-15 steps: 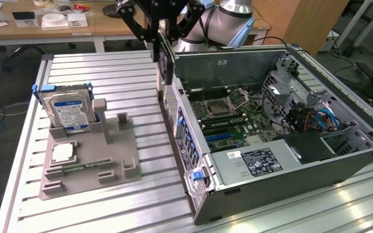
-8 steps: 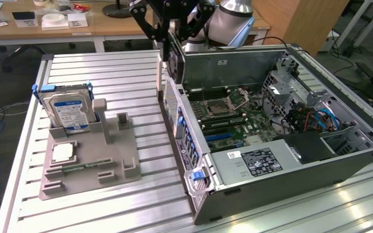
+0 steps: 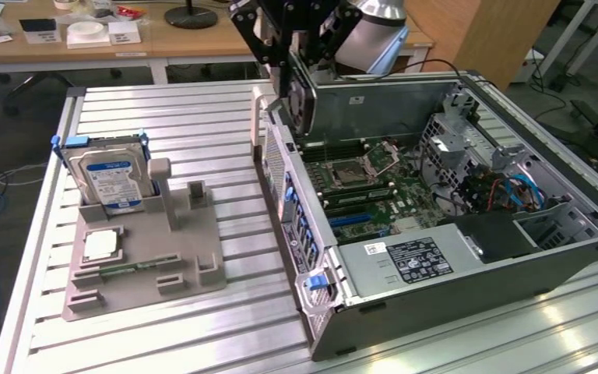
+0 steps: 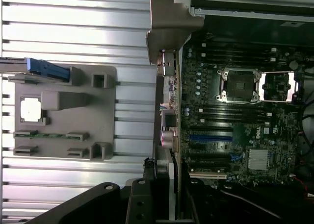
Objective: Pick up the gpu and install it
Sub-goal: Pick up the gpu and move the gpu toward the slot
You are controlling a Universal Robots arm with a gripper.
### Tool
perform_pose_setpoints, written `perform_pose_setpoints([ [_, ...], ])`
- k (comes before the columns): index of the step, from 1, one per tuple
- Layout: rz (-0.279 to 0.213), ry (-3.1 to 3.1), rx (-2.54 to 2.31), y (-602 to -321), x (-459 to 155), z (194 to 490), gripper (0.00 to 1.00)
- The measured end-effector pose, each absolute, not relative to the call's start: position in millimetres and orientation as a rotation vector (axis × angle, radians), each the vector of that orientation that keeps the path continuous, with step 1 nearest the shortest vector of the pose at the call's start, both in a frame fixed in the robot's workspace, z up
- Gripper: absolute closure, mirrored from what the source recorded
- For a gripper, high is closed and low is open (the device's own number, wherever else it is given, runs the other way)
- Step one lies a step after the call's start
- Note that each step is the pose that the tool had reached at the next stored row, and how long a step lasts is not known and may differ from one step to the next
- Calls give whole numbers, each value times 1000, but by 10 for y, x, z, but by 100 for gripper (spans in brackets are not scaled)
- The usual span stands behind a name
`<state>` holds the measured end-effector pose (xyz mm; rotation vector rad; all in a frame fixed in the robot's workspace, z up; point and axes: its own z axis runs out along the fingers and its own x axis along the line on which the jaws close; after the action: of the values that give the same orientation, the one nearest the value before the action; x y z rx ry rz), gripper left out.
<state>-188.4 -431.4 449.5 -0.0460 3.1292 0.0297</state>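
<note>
Pincer (image 3: pixel 297 58) is clamped on the gpu (image 3: pixel 301 101), which hangs upright over the rear wall of the open computer case (image 3: pixel 507 273): lifted, not yet seated. Seating likely calls for lining its edge with a motherboard (image 3: pixel 382 199) slot. On the surface (image 3: pixel 174 109), the gray holder (image 3: pixel 164 265) carries a hard drive (image 3: pixel 112 175) and a processor chip (image 3: pixel 102 245).

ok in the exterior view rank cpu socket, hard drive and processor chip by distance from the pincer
1. cpu socket, inside the case, close to the pincer holding the gpu
2. hard drive, upright at the tray's far end
3. processor chip, flat on the tray, nearer the camera
</note>
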Motion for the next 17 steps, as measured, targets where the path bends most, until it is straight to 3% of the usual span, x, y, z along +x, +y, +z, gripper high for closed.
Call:
perform_pose_setpoints([
  [17,30,3129,-47,-4314,-1426,4490,72],
])
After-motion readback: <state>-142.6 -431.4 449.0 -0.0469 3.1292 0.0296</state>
